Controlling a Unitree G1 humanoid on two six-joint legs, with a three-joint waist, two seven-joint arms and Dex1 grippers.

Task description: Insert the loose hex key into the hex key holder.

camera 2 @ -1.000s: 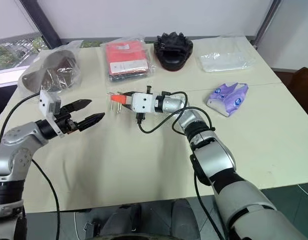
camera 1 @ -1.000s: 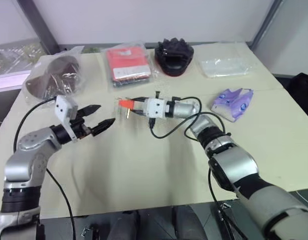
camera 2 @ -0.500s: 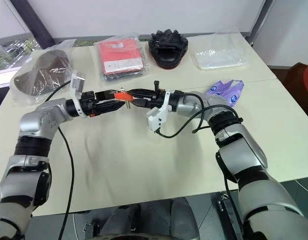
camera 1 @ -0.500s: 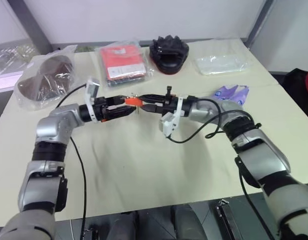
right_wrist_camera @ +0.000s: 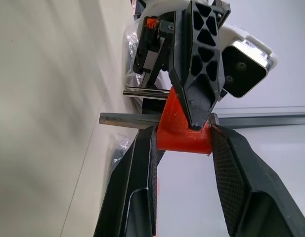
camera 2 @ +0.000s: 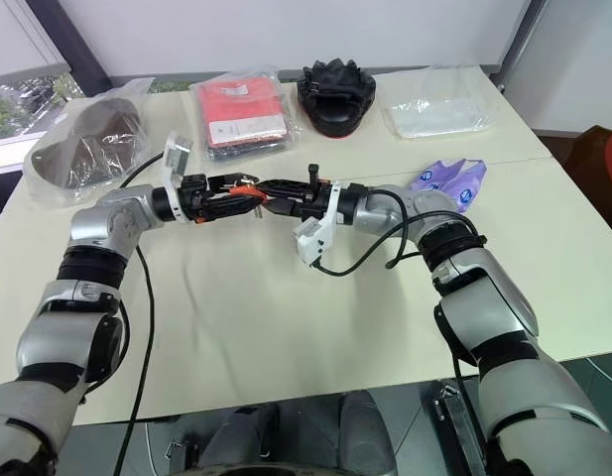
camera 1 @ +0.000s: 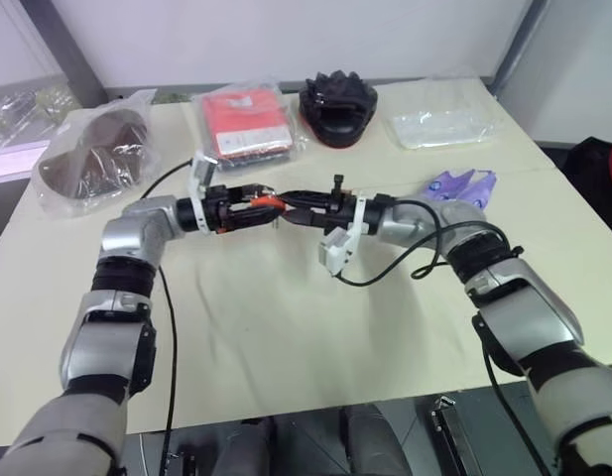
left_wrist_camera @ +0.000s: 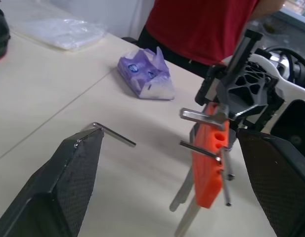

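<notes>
Right claw clenches the small orange plastic hex key holder aloft, presenting it; left claw spread around it; thin grey L-shaped loose hex key lies on the beige worktop.

Bright, even indoor light on the cream table; soft faint shadows beneath the arms; wrist views slightly soft.

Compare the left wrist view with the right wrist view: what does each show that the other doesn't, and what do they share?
Left wrist view, not the right: the loose hex key lying on the table, a purple packet beyond it, and a person's red top. Right wrist view, not the left: the white camera housing on the left wrist. Both: the orange hex key holder clamped in the right gripper, with the open left gripper facing it.
</notes>
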